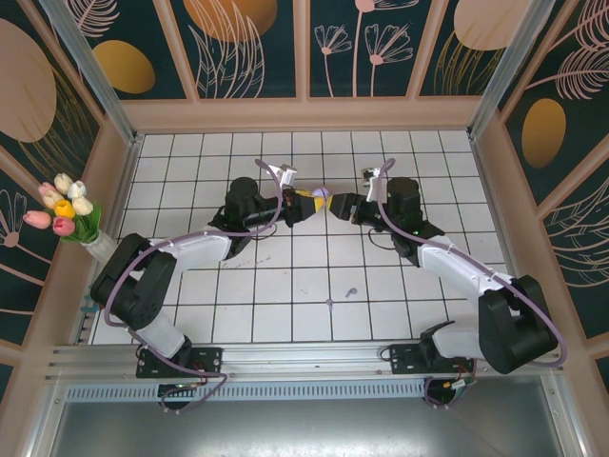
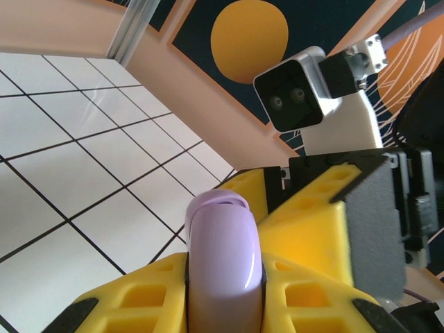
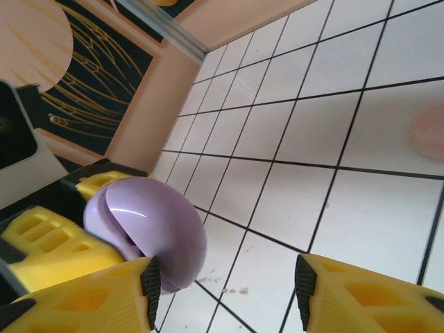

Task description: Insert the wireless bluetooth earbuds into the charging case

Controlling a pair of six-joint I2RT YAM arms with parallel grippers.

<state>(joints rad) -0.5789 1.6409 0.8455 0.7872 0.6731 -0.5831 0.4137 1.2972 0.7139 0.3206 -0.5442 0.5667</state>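
Observation:
The charging case (image 1: 321,193) is glossy lilac and rounded, and its lid stands slightly ajar. My left gripper (image 1: 312,199) is shut on it and holds it above the tiled floor at the middle back. In the left wrist view the case (image 2: 223,263) is pinched between the yellow fingers (image 2: 139,305). My right gripper (image 1: 335,205) faces it from the right, open. In the right wrist view the case (image 3: 149,229) sits against the left pad (image 3: 151,288), with a wide gap to the other pad. Two tiny purple earbuds (image 1: 348,291) (image 1: 329,304) lie on the tiles nearer the front.
A pale pink reflection shows on the tiles at the right edge of the right wrist view. A vase of tulips (image 1: 65,214) stands by the left wall. Patterned walls (image 1: 304,57) enclose the white tiled floor (image 1: 285,314).

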